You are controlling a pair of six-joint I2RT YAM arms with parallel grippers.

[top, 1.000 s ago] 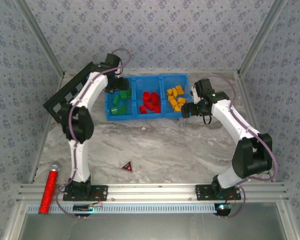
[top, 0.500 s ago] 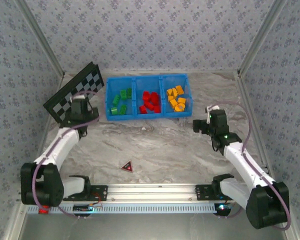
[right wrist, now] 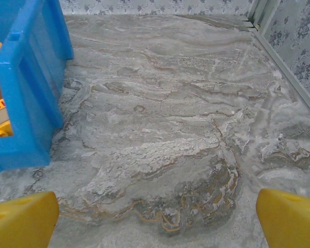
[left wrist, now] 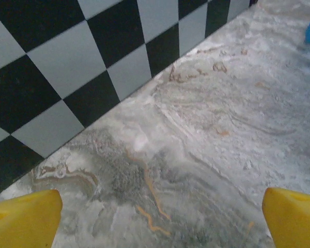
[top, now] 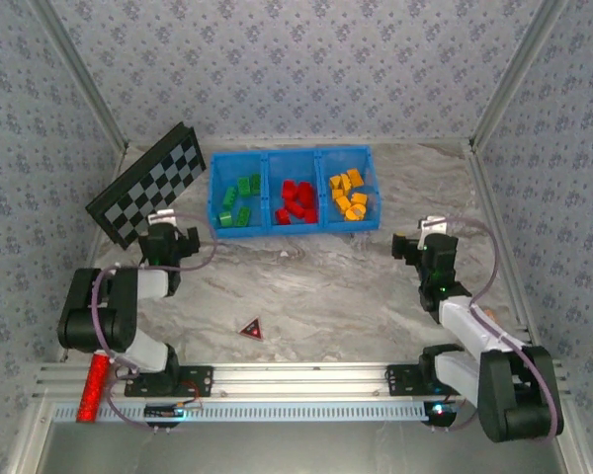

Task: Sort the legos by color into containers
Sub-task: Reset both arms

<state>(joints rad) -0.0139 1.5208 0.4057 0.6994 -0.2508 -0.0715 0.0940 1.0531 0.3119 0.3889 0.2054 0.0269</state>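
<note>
- The marble table (top: 326, 286) takes up the middle of the top view.
- A black-and-white checkerboard (top: 148, 188) leans at the upper left. In the left wrist view it covers the upper left.
- The containers (top: 292, 151), three compartments of one blue bin, sit at upper centre.
- The left gripper (left wrist: 160, 217) has its yellow fingertips (left wrist: 26, 214) spread wide with nothing between them. In the top view it sits at mid-left, just below the checkerboard and to the lower left of the containers, apart from them.
- The right gripper (right wrist: 157, 217) is likewise wide apart and holds nothing. It sits at mid-right, to the lower right of the containers, whose blue corner appears at the left edge of its wrist view.
- A red glittery cylinder (top: 96, 380) lies at the lower left.
- The legos (top: 296, 200) all lie inside the containers: green left, red middle, yellow right.
- A small dark triangle (top: 250, 329) lies at lower centre.
</note>
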